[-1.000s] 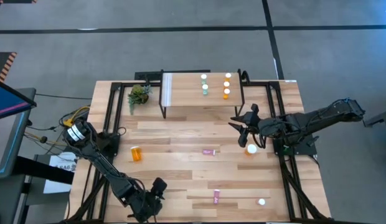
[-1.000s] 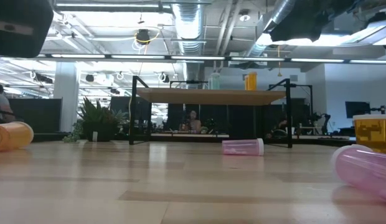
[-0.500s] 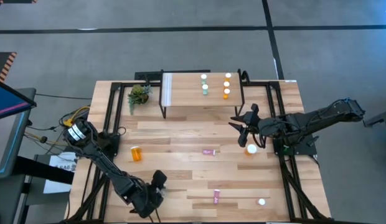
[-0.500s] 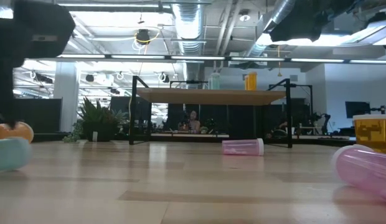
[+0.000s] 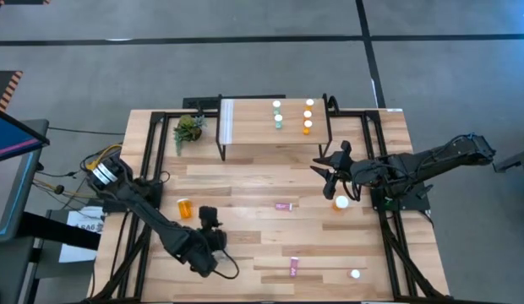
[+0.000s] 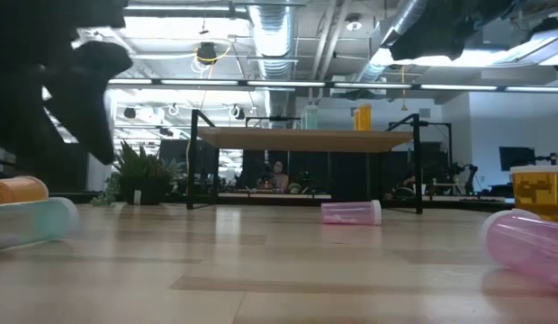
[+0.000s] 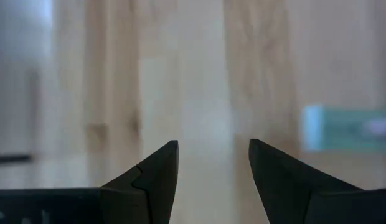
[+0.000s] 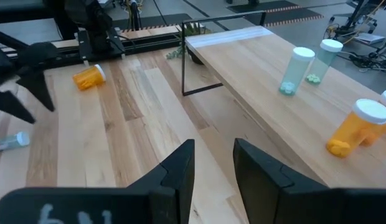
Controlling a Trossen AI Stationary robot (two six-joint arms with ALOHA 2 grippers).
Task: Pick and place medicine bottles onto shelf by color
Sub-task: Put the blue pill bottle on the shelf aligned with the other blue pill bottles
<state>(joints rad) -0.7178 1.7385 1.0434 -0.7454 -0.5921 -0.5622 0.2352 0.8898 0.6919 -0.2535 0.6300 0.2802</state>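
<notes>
I see the left gripper [image 5: 209,214] at lower left of the high view, fingers spread, empty, near the lying orange bottle [image 5: 186,208]. A teal bottle [image 6: 31,221] lies at left in the low view. The right gripper [image 5: 329,169], fingers parted, hovers right of centre below the shelf [image 5: 249,127].

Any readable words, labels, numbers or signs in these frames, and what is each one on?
No text can be read with confidence.
Right gripper: pale marks on its housing, cut off by the frame edge, unreadable.
Left gripper: faint marks on its housing, blurred.
Pink bottle: dark label, too small to read.
Teal bottle: blurred label.
White paper beside the table: print too small.
</notes>
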